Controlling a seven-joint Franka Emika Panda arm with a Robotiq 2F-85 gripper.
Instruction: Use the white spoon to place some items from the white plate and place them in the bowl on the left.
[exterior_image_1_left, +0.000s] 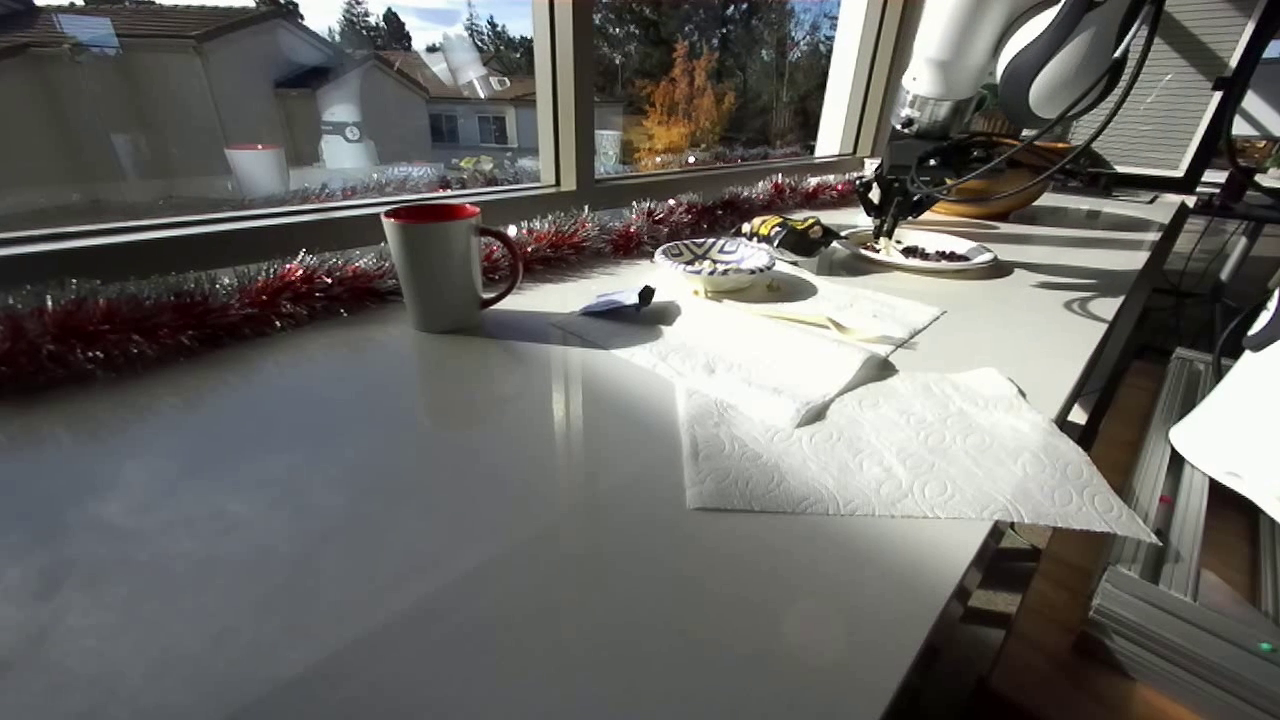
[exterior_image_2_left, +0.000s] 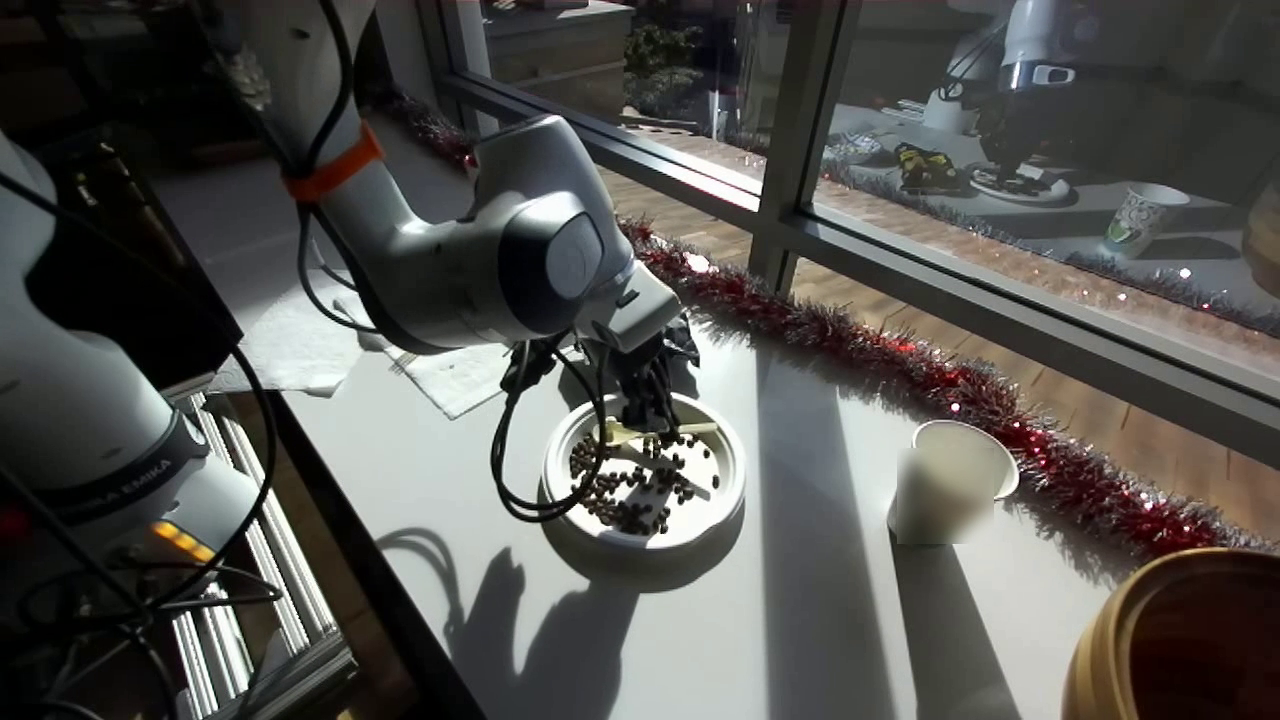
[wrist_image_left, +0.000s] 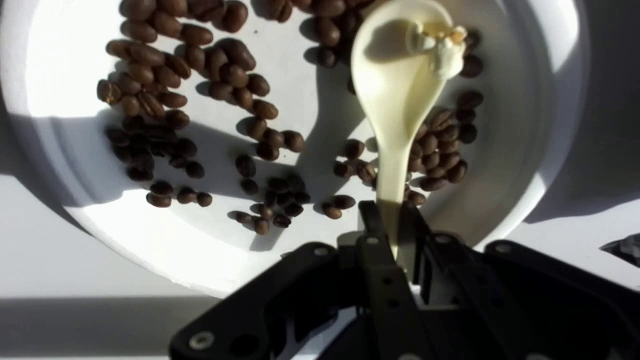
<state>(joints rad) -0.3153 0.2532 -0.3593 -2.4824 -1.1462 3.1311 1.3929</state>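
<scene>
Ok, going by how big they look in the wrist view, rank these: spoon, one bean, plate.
1. White plate, even cropped
2. White spoon, though held nearer the camera
3. One bean

Your white spoon (wrist_image_left: 392, 92), cream-toned, extends over the round white plate (wrist_image_left: 292, 102), a pale lump (wrist_image_left: 446, 59) at the rim of its scoop and dark brown beans (wrist_image_left: 233, 76) scattered in clusters below. In an exterior view, you find the plate lying flat toward the far end of the worktop (exterior_image_1_left: 500, 500), between its long edges, and the upright bowl (exterior_image_1_left: 695, 253), blue-patterned inside, near the left edge.
</scene>
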